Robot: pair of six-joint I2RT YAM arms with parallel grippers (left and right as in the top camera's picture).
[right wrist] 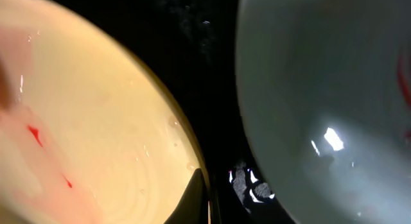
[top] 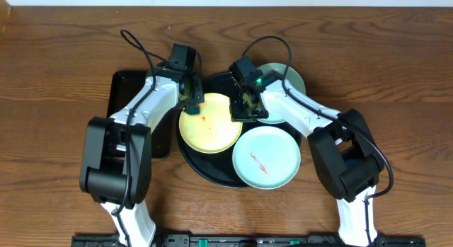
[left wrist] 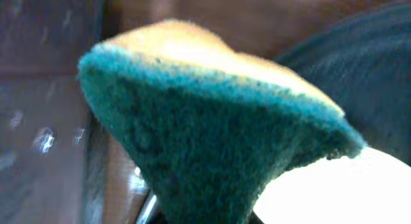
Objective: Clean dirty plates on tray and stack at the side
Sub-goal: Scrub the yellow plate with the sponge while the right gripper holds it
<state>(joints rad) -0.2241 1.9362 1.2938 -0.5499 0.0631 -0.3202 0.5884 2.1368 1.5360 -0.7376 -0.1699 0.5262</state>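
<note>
Where the round tray (top: 192, 162) lies nearest the arms' bases, a sauce-smeared mint-blue plate (top: 267, 157) overlaps its near right rim. Beyond it to the left, the yellow plate (top: 209, 125) shows red specks. The left end effector (top: 190, 100) clamps a sponge (left wrist: 212, 134) over that plate's far edge. The right end effector (top: 248, 109), closed tight, sits at its right rim. Farthest, a second mint-blue plate (top: 291, 81) lies at the tray's far right edge.

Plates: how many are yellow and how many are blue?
Yellow plate: 1
Mint-blue plates: 2
Total: 3 plates
</note>
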